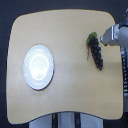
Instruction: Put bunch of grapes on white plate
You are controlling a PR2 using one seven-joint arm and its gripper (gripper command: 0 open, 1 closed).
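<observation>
White plate (38, 66) apart from bunch of grapes (95, 51)

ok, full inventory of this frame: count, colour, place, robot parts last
table: one, light wood, rounded corners, fills most of the exterior view.
white plate: one, glossy white, round, on the table toward the exterior view's left, nothing on it.
bunch of grapes: one, dark purple-black with a green stem end at the top, lying on the table toward the exterior view's right, well apart from the plate.
gripper: one, grey, at the exterior view's right edge, right next to the grapes' upper end; too blurred to tell open or shut.
</observation>
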